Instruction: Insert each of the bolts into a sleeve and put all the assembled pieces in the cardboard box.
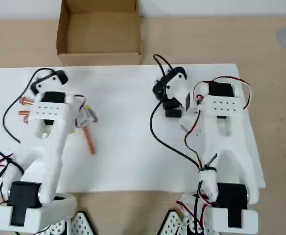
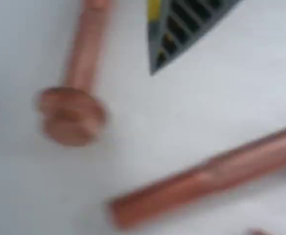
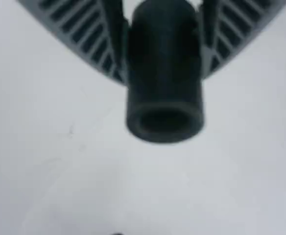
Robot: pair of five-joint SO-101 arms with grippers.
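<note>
— Bolts (image 1: 25, 113), where?
— Two, maybe three, at the left edge of the white sheet (image 1: 133, 147); another bolt (image 1: 88, 140) lies just beside the left claw (image 1: 87, 116).
— And the claws?
— Right claw (image 3: 162, 76) pinches a black sleeve (image 3: 165, 117) over the sheet. Left's opening: cannot tell. The cardboard box (image 1: 101, 32) stands on the surface (image 1: 275, 98) beyond.

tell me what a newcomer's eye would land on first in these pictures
First comes the black sleeve clamped in the right gripper, its hollow end showing just above the white sheet. Next, a copper bolt lies loose on that sheet beside the left arm. The open cardboard box stands beyond the sheet's far edge.
</note>
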